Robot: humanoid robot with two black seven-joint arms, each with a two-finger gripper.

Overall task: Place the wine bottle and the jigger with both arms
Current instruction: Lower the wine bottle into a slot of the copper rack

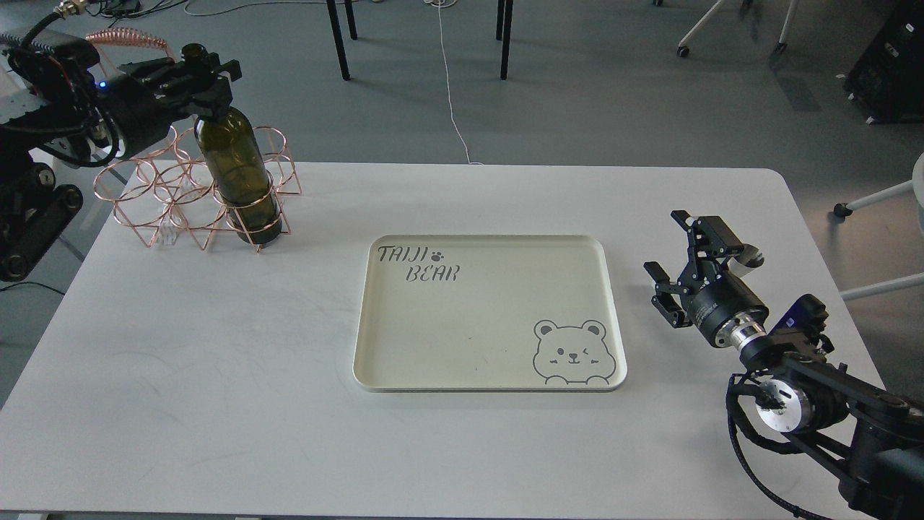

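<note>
On the near right of the matte white table (216, 404), the right gripper (668, 263) is seen with its black fingers spread apart and nothing held between them. Just behind its upper finger a small shiny steel object (751, 258) is partly hidden; it is probably the jigger, though its shape cannot be told for certain. To that gripper's left, well apart, lies the cream rectangular plastic tray (404, 375) with rounded corners, a raised rim, printed lettering and a cartoon bear.

Farther off, at the far left, the tall dark olive-green glass wine bottle (238, 170) stands upright in a ring of the rose-gold wire rack (155, 198). The left gripper (196, 76) is set around the narrow neck, directly above the bottle's smooth shoulder; its jaws appear open around the neck.

The step in hand is judged to be the letting go of the bottle in the rack. A drawing away of the grippers is called for next, so that the bottle is left standing in the thin wire ring.
</note>
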